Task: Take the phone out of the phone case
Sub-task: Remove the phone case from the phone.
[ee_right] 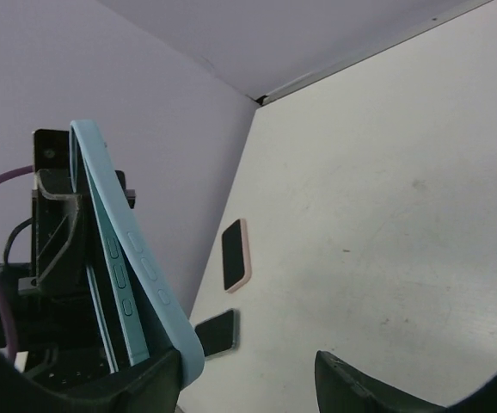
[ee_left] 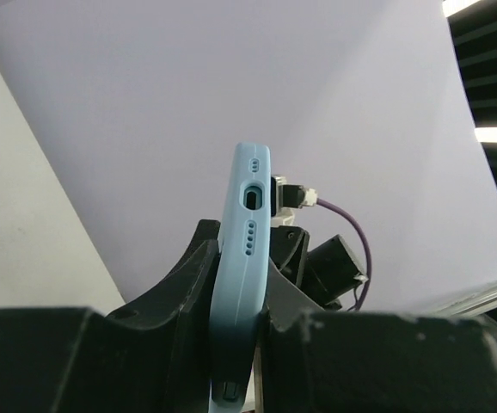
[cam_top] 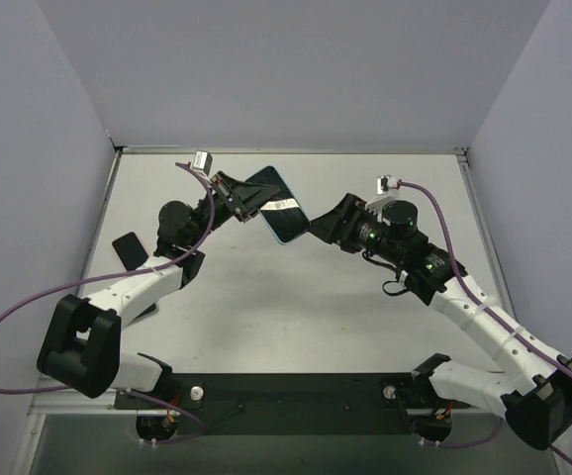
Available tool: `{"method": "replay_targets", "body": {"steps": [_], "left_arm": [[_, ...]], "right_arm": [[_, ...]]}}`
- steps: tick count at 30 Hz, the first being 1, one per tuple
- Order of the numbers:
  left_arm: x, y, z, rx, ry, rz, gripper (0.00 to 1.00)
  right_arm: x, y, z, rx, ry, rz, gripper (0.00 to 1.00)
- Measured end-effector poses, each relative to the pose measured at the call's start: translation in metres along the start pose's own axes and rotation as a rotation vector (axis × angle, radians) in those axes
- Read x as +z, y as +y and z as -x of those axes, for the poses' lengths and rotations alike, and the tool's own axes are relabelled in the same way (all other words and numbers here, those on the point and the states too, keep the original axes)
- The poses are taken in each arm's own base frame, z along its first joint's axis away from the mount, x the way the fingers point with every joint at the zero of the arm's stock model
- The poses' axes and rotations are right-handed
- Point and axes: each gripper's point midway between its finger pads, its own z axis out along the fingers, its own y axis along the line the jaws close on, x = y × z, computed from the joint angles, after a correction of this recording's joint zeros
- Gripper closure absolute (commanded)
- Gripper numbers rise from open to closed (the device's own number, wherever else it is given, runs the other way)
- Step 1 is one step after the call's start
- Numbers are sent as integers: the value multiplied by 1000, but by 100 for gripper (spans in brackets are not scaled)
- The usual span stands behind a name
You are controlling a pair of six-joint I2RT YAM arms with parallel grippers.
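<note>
The left gripper (cam_top: 235, 203) clamps the light-blue silicone phone case (cam_top: 288, 233), dark phone (cam_top: 264, 186) inside, aloft over the white bench (cam_top: 296, 307). The right gripper (cam_top: 321, 226), jaws partly apart, sits at its lower corner: pinch only the soft lip there and peel away slowly.

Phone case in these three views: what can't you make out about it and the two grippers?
- Left wrist view: the lower half of the phone case is hidden between the fingers of the left gripper.
- Right wrist view: the fingertips of the right gripper only just show above the bottom edge, so contact with the case is unclear.
- Top view: too small to tell how far the phone sits in it.
</note>
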Motion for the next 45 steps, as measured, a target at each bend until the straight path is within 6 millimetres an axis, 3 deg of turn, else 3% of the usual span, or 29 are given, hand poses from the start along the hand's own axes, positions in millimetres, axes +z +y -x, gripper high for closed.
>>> {"method": "replay_targets", "body": {"steps": [9,20,22,25,26,27,32,38,39,41,42,45], "left_arm": [[1,-24,8,-105,-35,-91,100],[4,-28,7,-162,-38,-116,100],[4,-27,10,-166,-52,-112,100],[5,-26,14,-169,-75,-111,100],[5,-26,15,-166,-81,-111,100],[5,-25,16,-165,-89,-109,100],[5,-20,21,-170,-122,-99,100],[9,-9,13,-186,-98,-78,99],[10,-7,10,-189,-89,-74,84],[11,0,1,-192,-51,-55,66],[12,5,-6,-191,-30,-41,49],[9,15,-27,-190,47,-13,30]], "right_arm": [[9,46,-4,53,24,297,48],[20,80,-25,107,157,487,64],[23,84,-24,129,164,511,68],[24,88,-18,149,154,537,82],[24,89,-16,155,151,542,94],[23,91,-15,159,147,547,100],[21,95,-8,171,132,550,100],[14,83,-5,186,123,478,100],[12,78,-4,189,120,460,100],[5,64,-5,203,112,416,100],[2,56,-5,210,105,390,100],[-6,33,-5,219,76,312,100]]}}
